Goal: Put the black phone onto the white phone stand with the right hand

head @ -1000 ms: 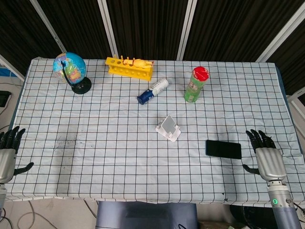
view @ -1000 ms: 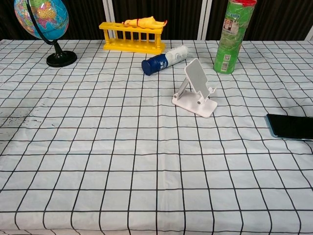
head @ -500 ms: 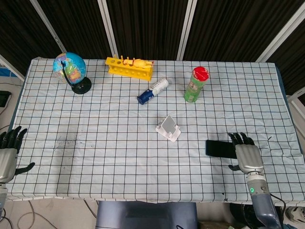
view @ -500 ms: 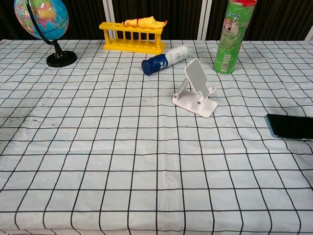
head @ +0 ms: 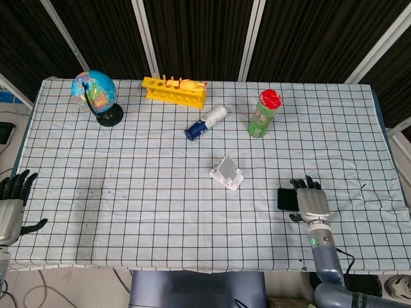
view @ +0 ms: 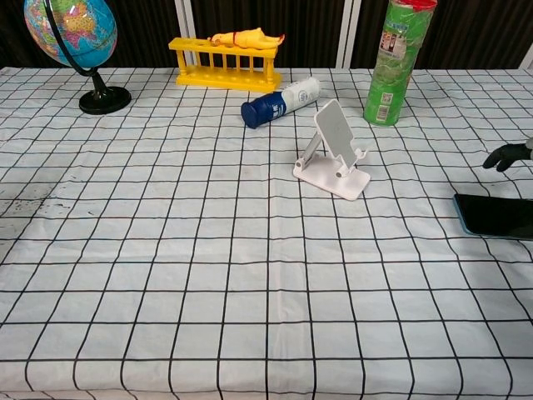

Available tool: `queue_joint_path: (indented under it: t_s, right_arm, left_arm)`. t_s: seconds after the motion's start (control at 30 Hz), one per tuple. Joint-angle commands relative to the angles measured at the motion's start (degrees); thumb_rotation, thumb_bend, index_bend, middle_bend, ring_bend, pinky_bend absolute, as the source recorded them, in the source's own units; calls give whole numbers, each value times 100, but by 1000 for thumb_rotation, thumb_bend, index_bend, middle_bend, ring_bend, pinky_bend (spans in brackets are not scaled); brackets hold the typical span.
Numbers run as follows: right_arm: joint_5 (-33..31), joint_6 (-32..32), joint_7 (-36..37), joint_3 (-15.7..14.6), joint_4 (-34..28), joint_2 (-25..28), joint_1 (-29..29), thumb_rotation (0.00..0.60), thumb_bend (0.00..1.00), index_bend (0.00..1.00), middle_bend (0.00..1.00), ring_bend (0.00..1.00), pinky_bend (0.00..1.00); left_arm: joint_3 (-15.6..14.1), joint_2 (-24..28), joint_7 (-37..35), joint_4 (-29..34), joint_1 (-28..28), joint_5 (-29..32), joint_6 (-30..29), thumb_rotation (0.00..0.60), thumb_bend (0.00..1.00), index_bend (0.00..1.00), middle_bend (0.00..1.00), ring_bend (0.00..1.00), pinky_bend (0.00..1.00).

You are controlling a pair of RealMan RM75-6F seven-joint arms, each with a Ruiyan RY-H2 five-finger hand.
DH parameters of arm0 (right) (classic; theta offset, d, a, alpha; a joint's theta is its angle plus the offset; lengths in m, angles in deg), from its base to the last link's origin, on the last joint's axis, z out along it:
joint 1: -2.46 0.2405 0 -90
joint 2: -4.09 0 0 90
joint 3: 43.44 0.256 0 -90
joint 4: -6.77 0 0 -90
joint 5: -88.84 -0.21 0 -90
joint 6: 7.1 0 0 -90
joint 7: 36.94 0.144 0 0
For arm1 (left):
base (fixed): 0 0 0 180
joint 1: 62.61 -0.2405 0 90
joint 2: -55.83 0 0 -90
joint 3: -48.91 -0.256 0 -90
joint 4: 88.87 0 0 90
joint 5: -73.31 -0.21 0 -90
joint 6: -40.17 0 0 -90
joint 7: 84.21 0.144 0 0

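At the near right edge of the bench, covered by a white black-gridded cloth (head: 160,212), the right hand (head: 310,203) hangs over the flat black phone (head: 287,199), hiding most of it in the head view; its fingers are spread and grip nothing, and the chest view shows only dark fingertips (view: 506,155) in the air above the phone, apart from its face. The phone lies flat on the cloth, not lifted. At the near left corner the left hand (head: 11,202) is open and idle. To take the phone well, the hand should probably lower until thumb and fingers straddle the long edges, pinch firmly, and lift level so that it does not slide. Farther in, near the bench's middle, the white plastic phone stand (head: 227,172) waits upright with its tilted back plate and low front lip; the phone's lower edge should seat behind that lip, leaning against the plate.
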Motion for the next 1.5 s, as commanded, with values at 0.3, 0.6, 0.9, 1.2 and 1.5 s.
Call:
queue_joint_path:
  t_s: [0.3,0.6,0.9,1.2,1.5]
  right_arm:
    - [-455,-53,35,59,153,-214,217,600,257,277,220,0,143]
    - [-568,-50,82,10,222,-269,333,600,264,297,234,0,143]
    - [-673,-54,93,-54,288,-262,399,600,264,297,233,0,143]
    - [-771,-9,150,-109,397,-260,438,600,265,297,233,0,143]
    - [-885,39,215,-137,568,-284,469,600,265,297,234,0,143]
  left_arm:
    - [-2,19,-35,12,11,23,29,600,0,0,0,0,0]
    - [-1,17,-18,22,10,39,22,600,0,0,0,0,0]
    - [-4,22,-16,30,12,47,26,600,0,0,0,0,0]
    - [-7,19,-14,35,9,45,17,600,0,0,0,0,0]
    - [-10,21,-14,42,6,49,12,600,0,0,0,0,0]
